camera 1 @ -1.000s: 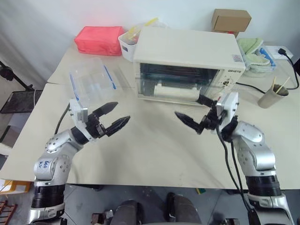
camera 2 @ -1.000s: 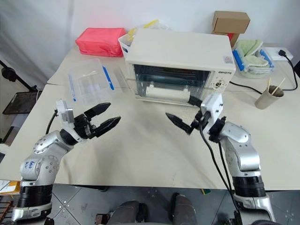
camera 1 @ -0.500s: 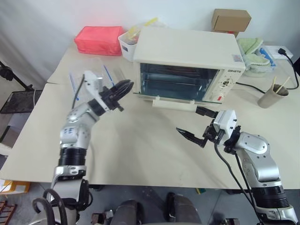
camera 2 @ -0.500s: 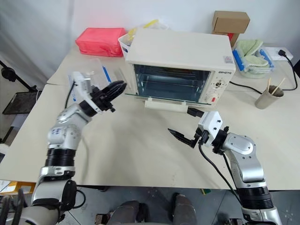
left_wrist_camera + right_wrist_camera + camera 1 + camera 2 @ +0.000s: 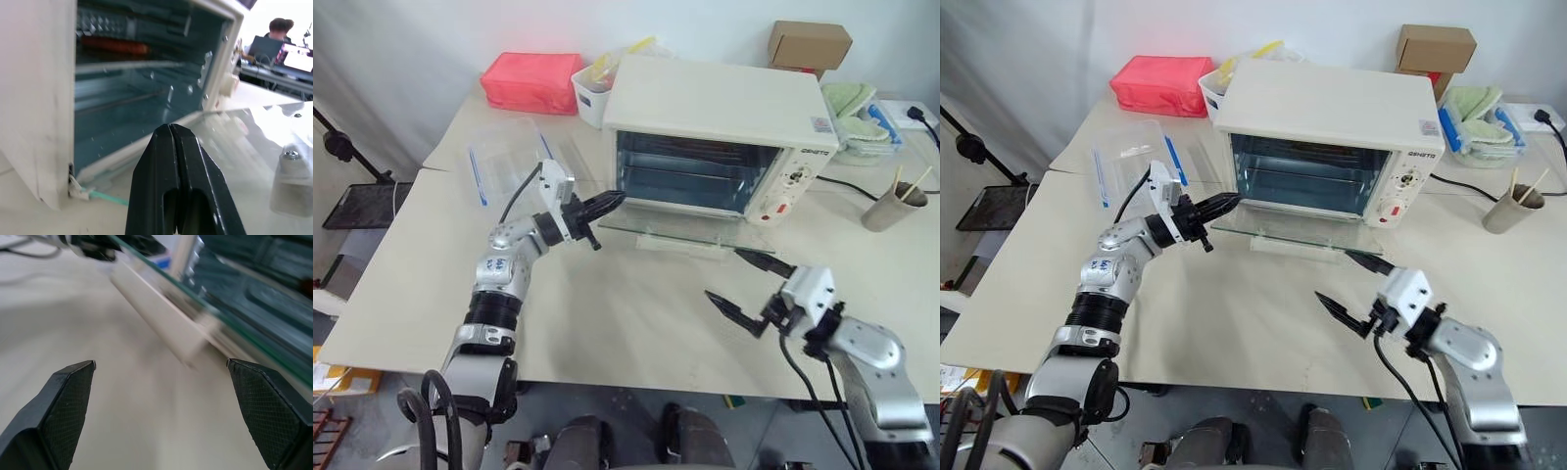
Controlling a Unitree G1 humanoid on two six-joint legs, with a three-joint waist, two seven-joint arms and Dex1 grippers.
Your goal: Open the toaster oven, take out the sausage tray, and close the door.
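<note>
With the door (image 5: 680, 228) partly down, the closed left gripper (image 5: 610, 202) should reopen before reaching the sausage tray (image 5: 115, 46), while the spread right gripper (image 5: 741, 282) waits.

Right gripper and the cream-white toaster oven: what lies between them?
In the left eye view, the lowered glass door lies between the right gripper and the toaster oven.

Two silver-grey metal arms with rounded, jointed segments and black bands between them. Each ends in a white block carrying a gripper of two black pointed fingers: left gripper (image 5: 607, 203), right gripper (image 5: 741, 284). The right fingers' (image 5: 63, 401) inner pads are cross-hatched. Black cables loop along both forearms. Blue handwriting marks the left arm.
</note>
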